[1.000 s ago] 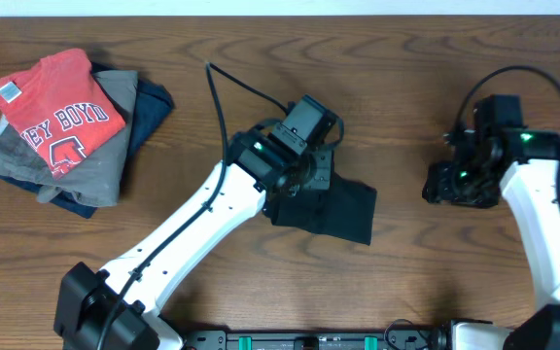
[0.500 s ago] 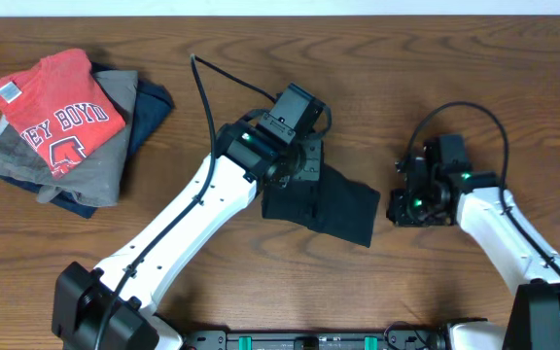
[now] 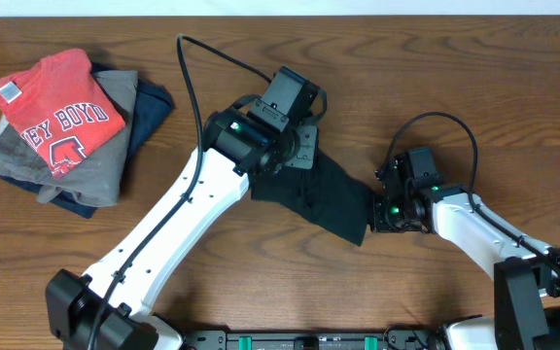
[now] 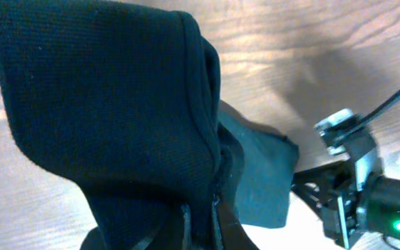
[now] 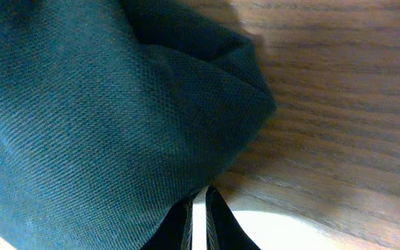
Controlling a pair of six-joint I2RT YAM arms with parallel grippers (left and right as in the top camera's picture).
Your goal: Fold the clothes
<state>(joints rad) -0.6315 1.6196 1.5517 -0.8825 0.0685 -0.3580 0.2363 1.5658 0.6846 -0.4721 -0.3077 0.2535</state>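
My left pincer point(image 4: 200, 212) is clamping the soft black short-sleeved T-shirt point(image 3: 324, 199), which is trailing rightward to my near-shut right pincer point(image 5: 198, 201), hold unclear.

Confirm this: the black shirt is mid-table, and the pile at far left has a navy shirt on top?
No: the pile at far left has a red shirt on top, not navy, per the overhead view. The black shirt is indeed mid-table.
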